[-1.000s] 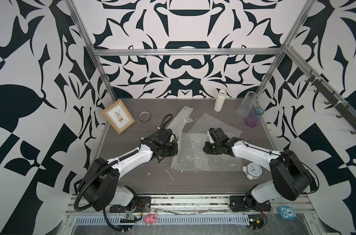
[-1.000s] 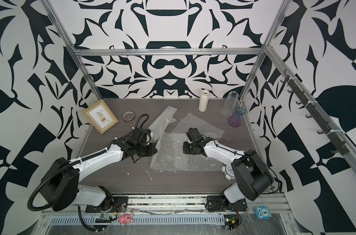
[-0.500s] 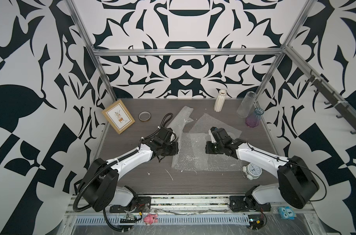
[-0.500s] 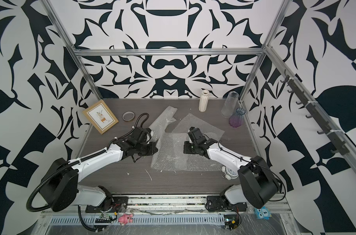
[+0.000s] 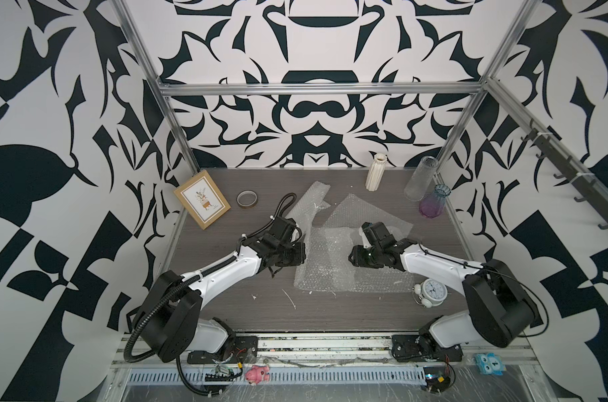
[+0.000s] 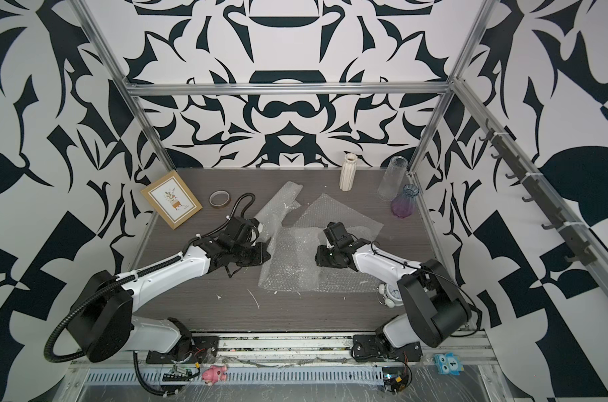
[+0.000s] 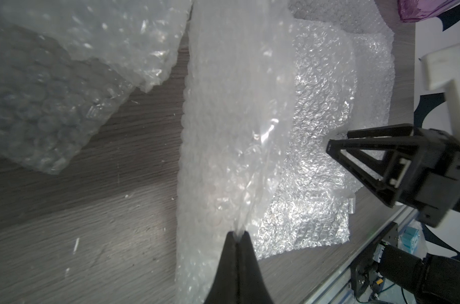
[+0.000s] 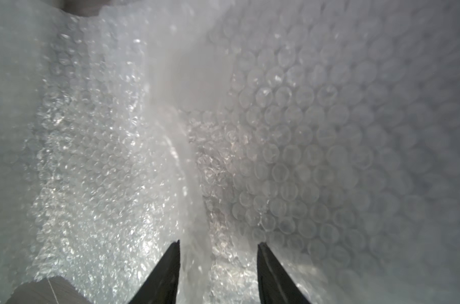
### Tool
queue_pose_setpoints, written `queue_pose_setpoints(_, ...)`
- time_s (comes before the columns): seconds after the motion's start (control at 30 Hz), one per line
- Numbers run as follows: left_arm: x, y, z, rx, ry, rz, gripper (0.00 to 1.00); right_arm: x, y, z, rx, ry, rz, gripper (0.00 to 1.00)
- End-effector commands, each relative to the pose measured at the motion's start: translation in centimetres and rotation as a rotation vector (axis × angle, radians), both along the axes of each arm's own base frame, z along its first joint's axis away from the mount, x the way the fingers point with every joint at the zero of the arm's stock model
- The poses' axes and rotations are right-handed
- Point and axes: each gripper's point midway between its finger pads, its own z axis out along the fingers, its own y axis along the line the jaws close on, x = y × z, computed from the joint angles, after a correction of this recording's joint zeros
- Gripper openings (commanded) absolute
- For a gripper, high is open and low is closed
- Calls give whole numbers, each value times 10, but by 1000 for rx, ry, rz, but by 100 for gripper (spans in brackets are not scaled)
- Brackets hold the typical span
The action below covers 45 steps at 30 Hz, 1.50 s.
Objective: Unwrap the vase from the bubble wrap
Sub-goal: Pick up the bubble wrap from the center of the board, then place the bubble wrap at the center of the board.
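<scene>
Right, my left gripper (image 7: pixel 236 235) is clamped on the bubble wrap (image 7: pixel 231 126) edge to anchor it; my right gripper (image 8: pixel 218 246) is released, straddling a raised fold, probably to peel.

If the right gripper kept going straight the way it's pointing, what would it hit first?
Most likely a raised fold of the clear crinkly bubble wrap. It stands just ahead of the open right gripper, in line with the gap between its jaws. What lies behind that fold is hard to judge.
</scene>
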Motion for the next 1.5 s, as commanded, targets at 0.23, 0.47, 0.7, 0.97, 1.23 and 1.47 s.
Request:
queue_pose_setpoints(0.23, 2, -5, 16, -8, -25, -13, 0, 17, 13, 49, 93, -133, 10, 0)
queue_pose_setpoints(0.47, -5, -6, 31, -6, -31, -24, 0, 11, -1, 86, 83, -210, -16, 0)
queue_pose_setpoints(0.7, -8, -15, 49, -34, -59, -43, 0, 9, -31, 100, 62, -228, -69, 0)
queue_pose_setpoints(0.97, -8, -28, 53, -40, -60, -69, 0, 9, -67, 104, 119, -211, -147, 0)
queue_pose_setpoints(1.23, -5, -41, 38, -26, -18, -97, 0, 9, -87, 78, 139, -138, -200, 0)
queue_pose_setpoints(1.47, -2, -50, 18, -9, 26, -113, 0, 8, -96, 51, 96, -74, -216, 0)
